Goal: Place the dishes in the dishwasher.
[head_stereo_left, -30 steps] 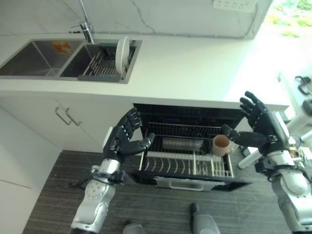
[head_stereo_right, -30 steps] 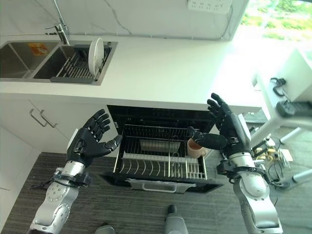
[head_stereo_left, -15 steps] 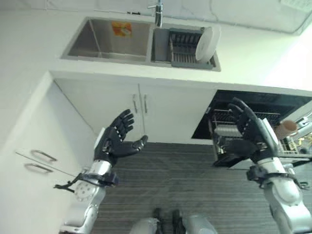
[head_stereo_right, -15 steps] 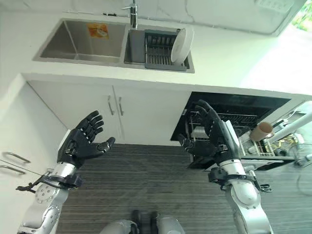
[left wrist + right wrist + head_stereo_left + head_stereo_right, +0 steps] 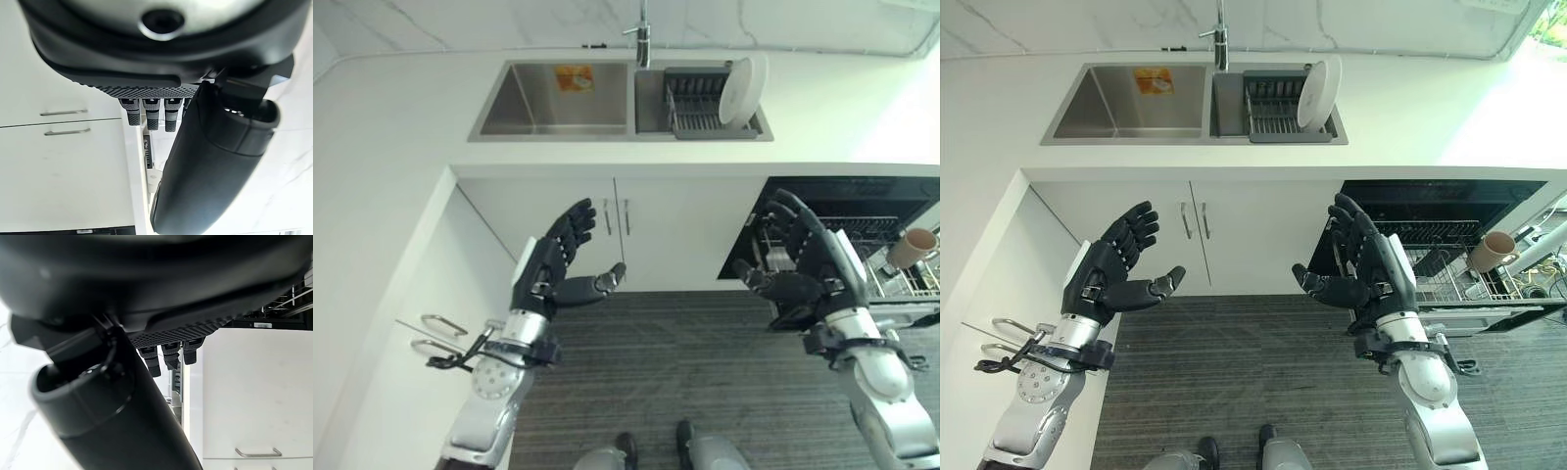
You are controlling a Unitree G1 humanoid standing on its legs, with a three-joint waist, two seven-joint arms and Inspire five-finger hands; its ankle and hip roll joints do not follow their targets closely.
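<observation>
A white plate (image 5: 742, 88) stands upright in a dark drying rack (image 5: 693, 102) inside the sink's right basin. To the right, under the counter, the dishwasher (image 5: 1430, 208) is open with its wire rack (image 5: 1452, 272) pulled out. A tan cup (image 5: 1493, 249) sits in that rack. Both hands are raised over the floor, palms facing each other, each holding nothing. My left hand (image 5: 553, 271) is open in front of the cabinet doors. My right hand (image 5: 805, 266) is open just left of the dishwasher rack.
A double steel sink (image 5: 556, 98) with a tap (image 5: 642, 31) is set in the white counter (image 5: 391, 127). White cabinet doors (image 5: 675, 223) with metal handles sit below it. A side cabinet with handles (image 5: 429, 333) stands close on the left. Dark striped floor (image 5: 685, 382) lies between.
The whole picture has swung from the dishwasher towards the sink, so the camera moved. Both hands stay raised, open and empty.
</observation>
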